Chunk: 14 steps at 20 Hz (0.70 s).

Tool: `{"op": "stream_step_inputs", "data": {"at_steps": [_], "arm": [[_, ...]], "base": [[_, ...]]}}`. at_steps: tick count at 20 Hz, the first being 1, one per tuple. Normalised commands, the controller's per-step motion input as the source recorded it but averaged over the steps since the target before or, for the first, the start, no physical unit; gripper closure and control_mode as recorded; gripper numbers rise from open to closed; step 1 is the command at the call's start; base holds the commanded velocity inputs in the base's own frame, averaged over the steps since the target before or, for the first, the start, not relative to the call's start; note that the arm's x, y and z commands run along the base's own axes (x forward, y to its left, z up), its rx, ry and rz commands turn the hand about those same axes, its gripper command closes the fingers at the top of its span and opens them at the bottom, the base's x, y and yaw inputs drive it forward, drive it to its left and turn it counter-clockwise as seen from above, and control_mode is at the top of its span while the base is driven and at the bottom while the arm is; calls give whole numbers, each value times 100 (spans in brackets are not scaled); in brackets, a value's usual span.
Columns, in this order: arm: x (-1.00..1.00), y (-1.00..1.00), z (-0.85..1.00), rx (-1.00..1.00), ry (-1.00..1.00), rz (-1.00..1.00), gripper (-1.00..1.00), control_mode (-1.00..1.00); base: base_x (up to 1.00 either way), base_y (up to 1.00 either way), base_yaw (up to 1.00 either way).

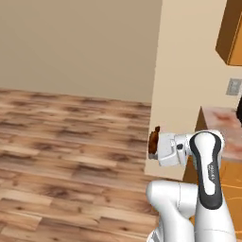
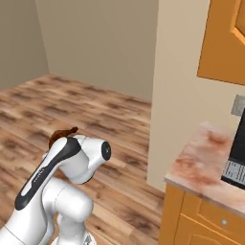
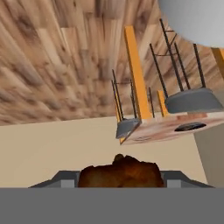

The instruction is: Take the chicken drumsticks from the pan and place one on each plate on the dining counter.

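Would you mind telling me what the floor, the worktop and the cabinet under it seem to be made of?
The floor looks like matte wood planks: brown grain in staggered boards. The worktop looks like polished stone, perhaps marble: reddish-beige mottling with a pale edge. The cabinet under it looks like smooth orange wood or laminate, with panelled fronts and a small metal-looking knob. Everything is rendered, so these are appearances only.

Home kitchen: orange cabinets (image 2: pixel 225 38), marbled worktop (image 2: pixel 203 165), wood-plank floor (image 1: pixel 61 142), stools (image 3: pixel 192 98).

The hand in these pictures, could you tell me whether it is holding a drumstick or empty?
Holding one. In the hand view a brown drumstick sits between the fingertips of the hand; the left base view shows it at the hand's tip, above the wooden floor.
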Motion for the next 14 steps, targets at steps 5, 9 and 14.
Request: {"op": "stream_step_inputs", "data": {"at_steps": [5,9,14], "arm": [[0,0,0,0,0,0,100,100],[0,0,0,0,0,0,100,100],[0,0,0,0,0,0,100,100]], "base": [[57,100,25],[74,98,30],[99,64,32]]}}
